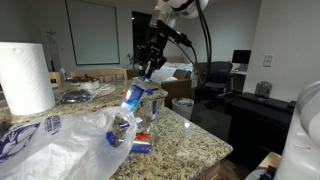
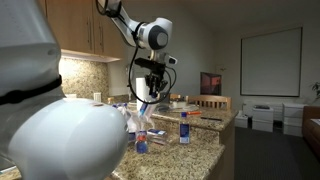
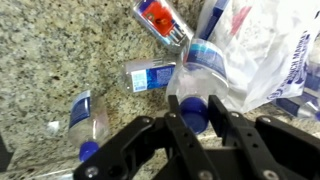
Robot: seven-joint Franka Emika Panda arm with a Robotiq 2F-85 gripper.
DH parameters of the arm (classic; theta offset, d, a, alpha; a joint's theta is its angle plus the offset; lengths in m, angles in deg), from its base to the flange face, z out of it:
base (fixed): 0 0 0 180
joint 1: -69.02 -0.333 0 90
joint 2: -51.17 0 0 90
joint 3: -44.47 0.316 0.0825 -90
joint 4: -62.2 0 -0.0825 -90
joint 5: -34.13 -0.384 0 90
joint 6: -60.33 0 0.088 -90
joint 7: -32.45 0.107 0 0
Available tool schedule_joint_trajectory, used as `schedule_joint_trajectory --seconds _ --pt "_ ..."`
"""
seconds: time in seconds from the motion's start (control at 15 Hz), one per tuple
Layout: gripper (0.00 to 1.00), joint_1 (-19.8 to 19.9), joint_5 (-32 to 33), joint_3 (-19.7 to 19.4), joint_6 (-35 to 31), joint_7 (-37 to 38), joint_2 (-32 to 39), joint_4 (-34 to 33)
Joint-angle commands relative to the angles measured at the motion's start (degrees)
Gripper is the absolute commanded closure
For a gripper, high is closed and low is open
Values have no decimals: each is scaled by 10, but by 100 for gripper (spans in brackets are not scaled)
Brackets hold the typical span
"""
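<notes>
My gripper [image 3: 196, 115] is shut on the blue cap end of a clear plastic water bottle [image 3: 203, 72] with a blue label. In both exterior views the bottle [image 1: 133, 97] hangs tilted from the gripper [image 1: 148, 68] above the granite counter [image 1: 190, 140], its lower end at the mouth of a white plastic bag [image 1: 70, 140]. It also shows in an exterior view [image 2: 143, 108] under the gripper [image 2: 152, 93]. The bag's opening [image 3: 262, 50] lies right beside the held bottle in the wrist view.
More bottles lie on the counter: one with a blue cap [image 3: 88, 118], a crushed one with a blue label [image 3: 148, 75], one with a red label [image 3: 160, 20]. A paper towel roll [image 1: 25, 78] stands at the back. A bottle [image 2: 184, 127] stands upright near the counter edge.
</notes>
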Motion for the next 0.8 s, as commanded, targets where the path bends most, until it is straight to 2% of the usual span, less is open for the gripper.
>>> schedule_joint_trajectory --seconds 0.0,0.4,0.73 --pt "87 -20 -90 -15 23 -107 70 -37" --pt "87 -18 -175 13 126 -215 230 -170" --pt "87 -7 -195 61 219 -240 394 -305"
